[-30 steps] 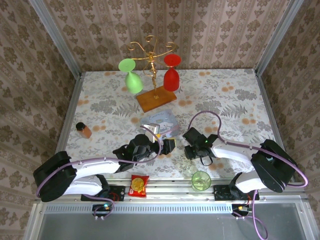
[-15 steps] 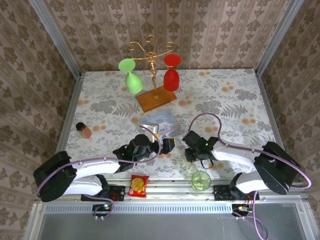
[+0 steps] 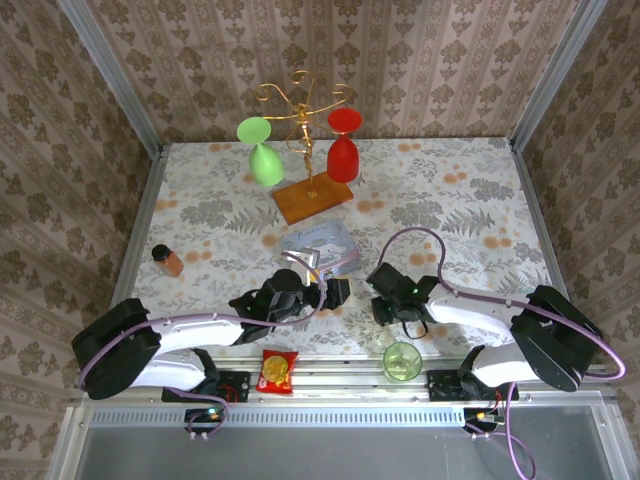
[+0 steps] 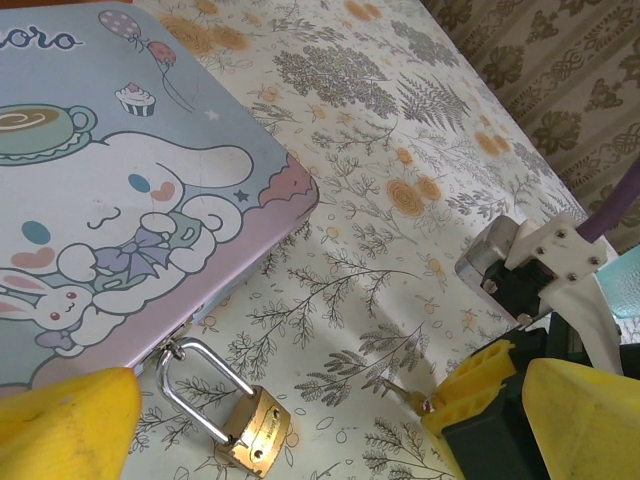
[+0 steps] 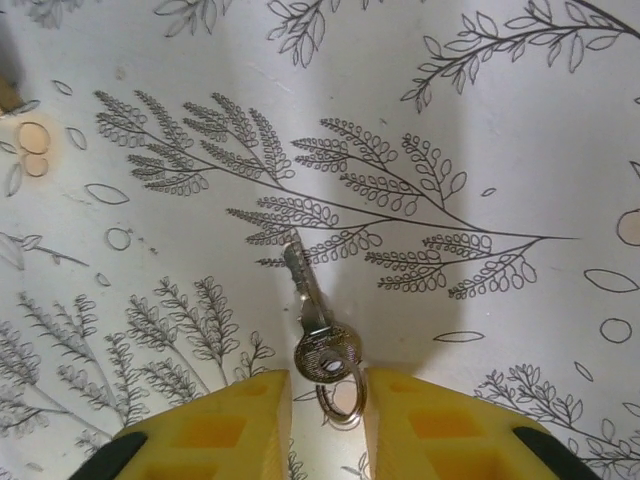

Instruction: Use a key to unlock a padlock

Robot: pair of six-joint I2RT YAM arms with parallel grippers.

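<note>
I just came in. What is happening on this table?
The right gripper is low over the key, which lies flat on the tablecloth with its head between the gripper's fingers; a firm grip is not clear. The left gripper is open, facing the padlock, which is hooked on the cartoon tin's latch.

Brass-gold padlock [image 4: 255,432], silvery key [image 5: 318,330], pale floral-patterned table [image 4: 420,130].

My top camera looks down from high at the near edge, over the whole table [image 3: 450,190]. My left wrist camera sits low beside the tin [image 4: 150,200]. The right one stares straight down, close on the key [image 5: 318,325], which both wrist views share.
</note>
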